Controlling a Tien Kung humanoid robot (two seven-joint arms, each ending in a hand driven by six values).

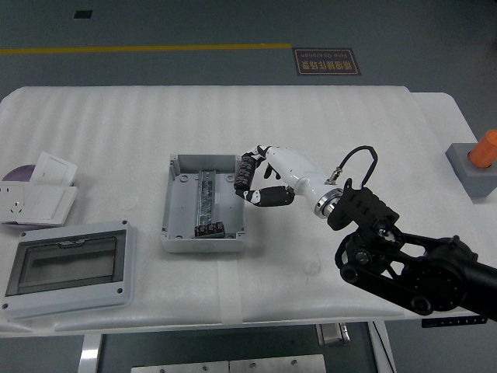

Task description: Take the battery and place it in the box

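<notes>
The open grey box (pixel 177 203) lies at the table's middle, with a metal rail down its centre and a small dark part (pixel 210 229) at its near end. My right hand (pixel 253 185), white with black fingers, reaches in from the right and is over the box's right rim. Its fingers are curled on a dark cylindrical battery (pixel 247 171), held just above the box's upper right corner. My left hand is out of view.
The box's lid with a clear window (pixel 68 266) lies at the near left. White socket plates (pixel 39 198) and a purple disc (pixel 15 174) lie at the left edge. A grey block with an orange button (pixel 480 162) stands at the far right.
</notes>
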